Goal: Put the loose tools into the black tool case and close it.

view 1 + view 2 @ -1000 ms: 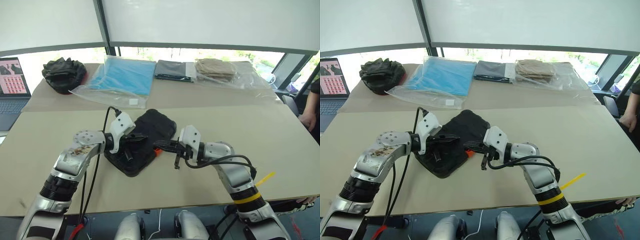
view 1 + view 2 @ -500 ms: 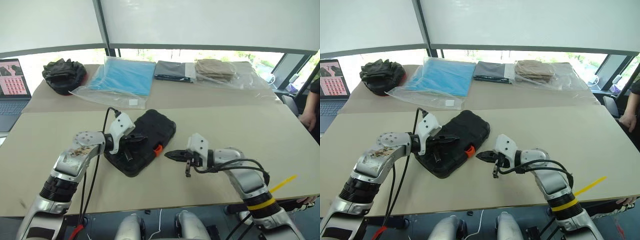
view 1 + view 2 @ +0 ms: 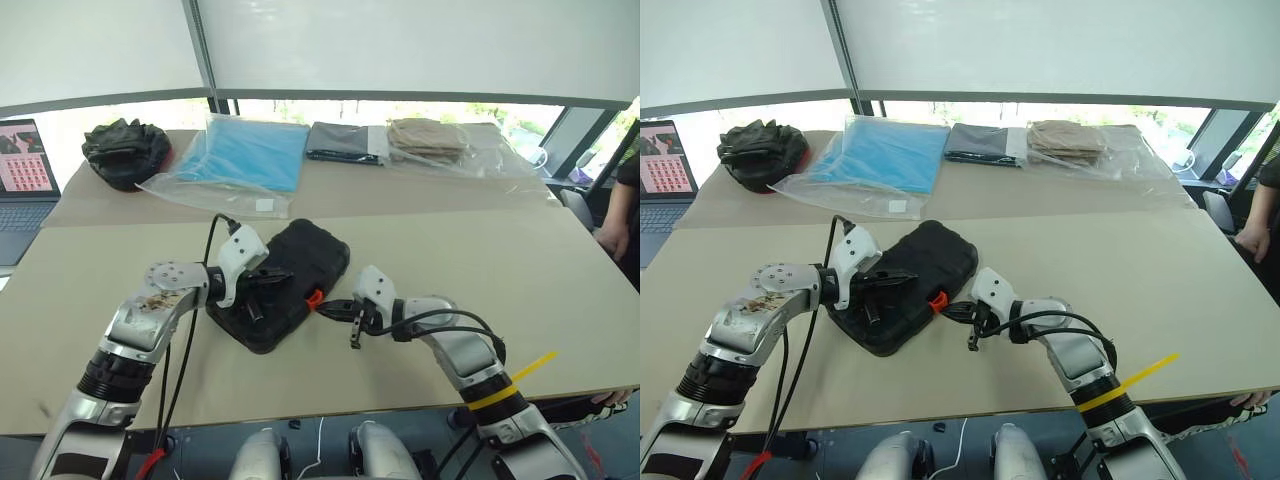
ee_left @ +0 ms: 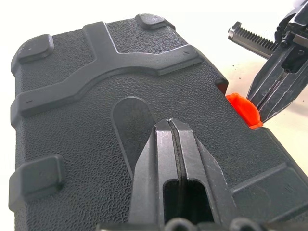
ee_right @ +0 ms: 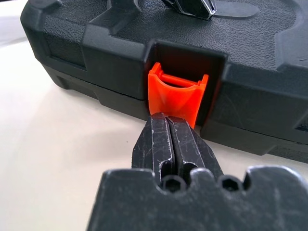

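On the beige worktop (image 3: 420, 250), near its front edge: black tool case (image 3: 300, 262), lid down, orange latch (image 5: 176, 94) on the side facing right. Left gripper (image 4: 170, 126) resting on the lid, fingers (image 4: 159, 159) pressed together, nothing between them. Right gripper (image 5: 169, 121) low beside the case, fingers (image 5: 185, 139) pressed together too, tips right up against the latch's lower edge. Behind, bagged cloths (image 3: 245, 150) and a black bundle (image 3: 125, 150).

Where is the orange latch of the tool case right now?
The orange latch sits on the black tool case's front edge on the near table, directly at the right gripper's shut fingertips.
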Motion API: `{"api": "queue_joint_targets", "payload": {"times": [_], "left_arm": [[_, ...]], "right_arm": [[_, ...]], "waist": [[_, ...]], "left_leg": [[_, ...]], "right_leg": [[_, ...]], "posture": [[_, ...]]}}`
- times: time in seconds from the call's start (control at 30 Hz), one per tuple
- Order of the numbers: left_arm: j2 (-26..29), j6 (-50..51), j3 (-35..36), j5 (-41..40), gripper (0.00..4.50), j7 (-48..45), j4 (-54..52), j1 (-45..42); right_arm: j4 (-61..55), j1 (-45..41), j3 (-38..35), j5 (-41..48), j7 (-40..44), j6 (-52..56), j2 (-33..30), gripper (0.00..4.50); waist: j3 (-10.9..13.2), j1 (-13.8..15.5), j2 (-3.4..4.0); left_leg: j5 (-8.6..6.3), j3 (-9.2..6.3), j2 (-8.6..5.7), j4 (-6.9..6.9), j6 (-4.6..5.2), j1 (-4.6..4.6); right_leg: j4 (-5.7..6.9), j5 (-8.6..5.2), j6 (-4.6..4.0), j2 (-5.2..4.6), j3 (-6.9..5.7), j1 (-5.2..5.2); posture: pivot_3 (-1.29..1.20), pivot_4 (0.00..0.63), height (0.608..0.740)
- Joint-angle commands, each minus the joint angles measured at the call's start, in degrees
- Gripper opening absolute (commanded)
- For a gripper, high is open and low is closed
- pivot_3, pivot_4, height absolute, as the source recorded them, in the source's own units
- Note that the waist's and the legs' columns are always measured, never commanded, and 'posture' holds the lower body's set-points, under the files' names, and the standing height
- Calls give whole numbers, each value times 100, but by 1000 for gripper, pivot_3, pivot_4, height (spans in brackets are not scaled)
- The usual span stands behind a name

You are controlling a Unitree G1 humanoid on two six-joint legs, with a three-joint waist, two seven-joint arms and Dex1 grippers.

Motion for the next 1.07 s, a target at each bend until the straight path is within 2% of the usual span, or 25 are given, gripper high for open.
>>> {"api": "queue_joint_targets", "payload": {"times": [0.03, 0.2, 0.23, 0.3, 0.37, 0.4, 0.53, 0.63, 0.7, 0.77, 0.9, 1.07], "left_arm": [[57, 321, -533, 363, 15, -49, 593, 568], [58, -195, -403, 460, 15, -3, 612, 754], [16, -704, -281, 559, 15, 100, 645, 788], [-184, -1215, 364, 256, 15, 300, 484, 879], [-177, -1474, 822, 14, 516, 259, 244, 1076], [-71, -1680, 1115, -104, 640, 134, 113, 1326], [125, -2107, 1979, -578, 2011, -198, -192, 2039], [483, -2816, 2911, -457, 3107, -503, -104, 3123], [505, -3323, 3244, -265, 3775, -488, 37, 3626], [504, -3635, 3421, -115, 3801, -449, 164, 4036], [411, -3962, 3612, -79, 3801, -378, 198, 4471], [247, -3941, 3592, -122, 3801, -104, 53, 4449]], "right_arm": [[77, -327, -109, 1, -152, -406, 249, 0], [344, -438, -202, -26, -154, -630, 360, 0], [250, -399, -232, 42, -64, -617, 316, 0], [-158, -218, -398, 339, 148, -264, 110, 0], [-540, -20, -580, 617, 317, -13, -124, 586], [-793, 141, -702, 717, 395, 19, -316, 718], [-1447, 608, -1056, 1017, 617, 136, -930, 2092], [-1180, 1043, -1617, 953, 969, -886, -1486, 3157], [-752, 1162, -1895, 1072, 1272, -1383, -1694, 3803], [-325, 1155, -2068, 1148, 1494, -1596, -1867, 4471], [284, 928, -2293, 1198, 1616, -1911, -1933, 4471], [703, 780, -2263, 988, 1560, -2433, -1882, 4471]], "waist": [[0, -6, 0], [-1, -23, 1], [0, -24, 1], [0, -28, 3], [10, -23, 12], [11, -31, 14], [12, -39, 15], [18, -13, 5], [19, -7, 6], [24, 4, 13], [61, 26, -48], [66, 87, -57]], "left_leg": [[0, 0, 0, -3, 0, 5], [0, 3, -2, -13, -1, 22], [0, 4, -1, -14, -1, 24], [0, 10, -2, -22, -1, 23], [0, 13, -3, -24, -1, 9], [0, 13, -2, -24, -1, 7], [-6, 16, -4, -68, -6, 5], [-16, 18, -8, -84, -13, -12], [-34, 19, -8, -84, -12, -29], [-41, 27, -14, -84, -7, -29], [-41, 34, -14, -83, -5, -59], [-40, 29, -11, -70, -6, -73]], "right_leg": [[0, -1, -2, 1, 2, 1], [4, -4, -10, 12, 32, 1], [4, -4, -11, 13, 35, 0], [3, 0, -10, 12, 46, -7], [3, 21, -27, 6, 51, -22], [0, 33, -33, 8, 51, -24], [-25, 22, -33, 3, 51, -32], [-34, 9, -31, 2, 49, -53], [-37, 0, -32, 0, 45, -67], [-39, -6, -25, -7, 47, -67], [-42, -10, -23, -6, 47, -96], [-41, -8, -23, -9, 40, -100]], "posture": [[0, 150, 740], [0, 150, 740], [0, 150, 740], [0, 150, 740], [0, 150, 740], [0, 150, 740], [0, 150, 740], [0, 150, 740], [0, 150, 740], [0, 150, 740], [0, 150, 740], [0, 150, 740]]}}
